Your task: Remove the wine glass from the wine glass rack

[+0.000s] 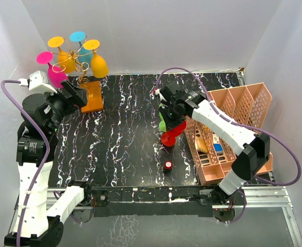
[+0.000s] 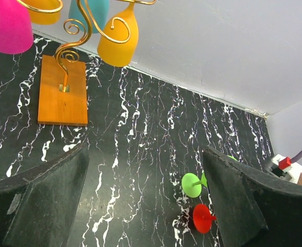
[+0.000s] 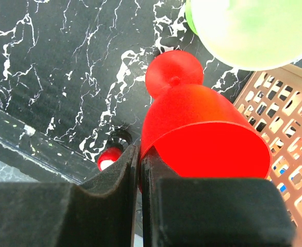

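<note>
The wine glass rack (image 1: pixel 84 67), gold wire on an orange-brown block base (image 1: pixel 93 96), stands at the far left. Pink (image 1: pixel 55 74), orange (image 1: pixel 64 56), cyan (image 1: pixel 81 49) and yellow (image 1: pixel 97 63) wine glasses hang on it upside down. My left gripper (image 1: pixel 80 98) is open and empty just left of the base. The left wrist view shows the base (image 2: pixel 63 90), the wire (image 2: pixel 79 31), the pink glass (image 2: pixel 6 23) and the yellow glass (image 2: pixel 120 36). My right gripper (image 1: pixel 172 110) is shut on the rim of a red wine glass (image 3: pixel 202 128) at mid table, next to a green glass (image 1: pixel 163 125).
A salmon-pink lattice basket (image 1: pixel 233 128) with small items stands at the right, close to my right arm. A small red-topped object (image 1: pixel 168 165) sits on the black marbled table (image 1: pixel 125 134) near the front. White walls close in the back and both sides.
</note>
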Available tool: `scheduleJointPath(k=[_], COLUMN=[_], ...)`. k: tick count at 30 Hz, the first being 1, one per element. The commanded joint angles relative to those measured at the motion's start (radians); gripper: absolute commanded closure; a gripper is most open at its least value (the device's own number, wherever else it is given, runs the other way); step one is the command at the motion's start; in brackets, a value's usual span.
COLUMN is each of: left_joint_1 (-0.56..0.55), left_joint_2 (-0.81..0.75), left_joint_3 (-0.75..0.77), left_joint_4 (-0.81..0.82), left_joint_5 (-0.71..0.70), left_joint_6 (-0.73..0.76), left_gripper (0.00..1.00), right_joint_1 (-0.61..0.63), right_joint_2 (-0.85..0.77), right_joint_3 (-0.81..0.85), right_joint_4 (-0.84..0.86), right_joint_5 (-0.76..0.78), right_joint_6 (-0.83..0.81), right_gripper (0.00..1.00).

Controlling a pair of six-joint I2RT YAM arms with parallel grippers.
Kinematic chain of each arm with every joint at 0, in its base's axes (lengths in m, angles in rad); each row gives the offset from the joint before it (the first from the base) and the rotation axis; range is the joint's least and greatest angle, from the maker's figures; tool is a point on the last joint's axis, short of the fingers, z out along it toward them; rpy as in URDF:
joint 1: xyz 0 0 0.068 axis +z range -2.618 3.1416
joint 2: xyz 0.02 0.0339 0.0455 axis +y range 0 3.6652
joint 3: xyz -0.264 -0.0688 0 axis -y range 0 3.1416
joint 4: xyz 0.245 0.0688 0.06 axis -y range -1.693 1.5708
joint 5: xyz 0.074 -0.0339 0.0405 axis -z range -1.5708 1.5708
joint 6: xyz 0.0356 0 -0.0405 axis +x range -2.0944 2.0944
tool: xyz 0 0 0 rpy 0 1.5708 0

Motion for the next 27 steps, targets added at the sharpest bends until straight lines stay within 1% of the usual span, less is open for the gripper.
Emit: scheduleJointPath(k=[1,10,18,21,23,27], left_joint_1=[-0.006,-0.009,-0.009,-0.009,-0.009,-0.009], left_joint_2=[-0.018,-0.035,-0.045,-0.046,-0.049,-0.047], left_joint_3=[-0.013,-0.025,-0.028,-0.023,-0.022,-0.021], left_joint_4=[0.002,-0.001,-0.006,-0.007,-0.007,-0.001], left_joint_5=[-0.016,-0.018,-0.018,-0.015,-0.014,-0.007], left_joint_6=[0.01,0.007,0.005,0.003,0.002,-0.004], left_gripper=[0.1,0.1,0.1,0.1,0.1,0.1], right_joint_1=[0.023,0.04,0.05,0.052,0.053,0.053], right_joint_2=[0.04,0.127,0.144,0.144,0.125,0.029], right_joint_3=[0.075,0.11,0.138,0.16,0.174,0.181], right_joint_4=[-0.002,-0.019,-0.01,-0.011,-0.001,0.053], right_joint_5=[0.058,0.148,0.147,0.148,0.13,0.105], right_joint_6=[0.018,0.01,0.002,0.0,-0.002,-0.005], right_gripper=[0.92,0.89,0.81,0.69,0.56,0.29])
